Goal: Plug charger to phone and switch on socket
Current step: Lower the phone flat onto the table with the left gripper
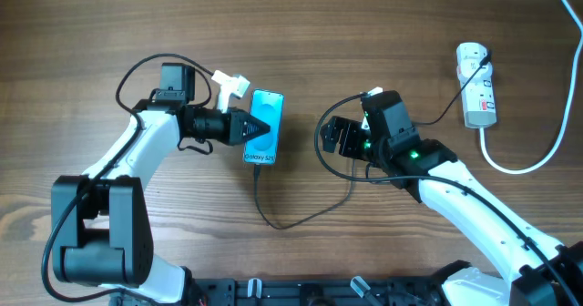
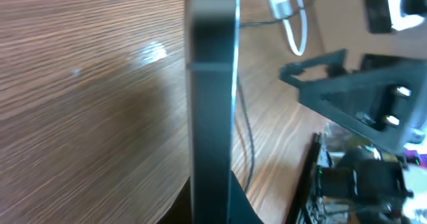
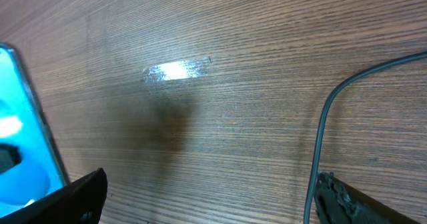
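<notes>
The phone [image 1: 265,115] lies left of centre, teal screen up, its black lettering at the near end. My left gripper [image 1: 254,127] is shut on the phone's left side; in the left wrist view the phone [image 2: 213,84] stands edge-on between the jaws [image 2: 213,207]. The thin black charger cable [image 1: 301,217] runs from the phone's near end, loops past my right gripper [image 1: 333,138], and goes on to the white socket [image 1: 479,92] at the far right. My right gripper [image 3: 213,204] is open and empty, right of the phone [image 3: 23,137], with the cable [image 3: 320,127] beside its right finger.
The socket's thick white cord [image 1: 547,151] curves off the right edge. A white piece [image 1: 232,85] sticks out by my left wrist. My right arm [image 2: 360,111] fills the right of the left wrist view. The wooden table [image 1: 182,33] lies all around.
</notes>
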Motion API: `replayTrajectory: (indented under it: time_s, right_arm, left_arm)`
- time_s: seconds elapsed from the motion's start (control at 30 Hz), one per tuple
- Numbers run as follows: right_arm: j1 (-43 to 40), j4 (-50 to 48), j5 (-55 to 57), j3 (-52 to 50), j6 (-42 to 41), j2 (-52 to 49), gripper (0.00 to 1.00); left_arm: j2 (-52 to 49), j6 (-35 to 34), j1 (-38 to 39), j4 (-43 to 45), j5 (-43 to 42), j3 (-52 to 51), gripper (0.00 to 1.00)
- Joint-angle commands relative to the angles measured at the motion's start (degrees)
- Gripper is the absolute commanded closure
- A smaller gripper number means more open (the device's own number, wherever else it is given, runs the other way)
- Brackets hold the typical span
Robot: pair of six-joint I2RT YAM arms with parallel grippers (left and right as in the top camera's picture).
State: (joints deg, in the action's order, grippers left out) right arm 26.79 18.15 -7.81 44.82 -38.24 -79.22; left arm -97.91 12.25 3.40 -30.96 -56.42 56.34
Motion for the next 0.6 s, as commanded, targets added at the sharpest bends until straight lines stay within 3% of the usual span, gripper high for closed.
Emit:
replayTrajectory:
  time_s: [0.0, 0.33, 0.5, 0.57]
  right_arm:
    - [0.0, -0.1, 1.0, 0.6, 0.6, 0.5, 0.00]
    - [0.0, -0.1, 1.0, 0.6, 0.6, 0.5, 0.00]
    - [0.0, -0.1, 1.0, 0.6, 0.5, 0.5, 0.00]
    - [0.0, -0.1, 1.0, 0.6, 0.6, 0.5, 0.00]
  left_arm:
    - [0.6, -8.7, 0.9, 1.7, 7.1, -0.2, 0.96]
    - [0.6, -30.9, 9.7, 6.4, 32.6, -0.2, 0.96]
    - [0.5, -33.0, 13.2, 6.8, 34.7, -0.2, 0.95]
    - [0.1, -38.0, 14.4, 6.1, 37.7, -0.2, 0.94]
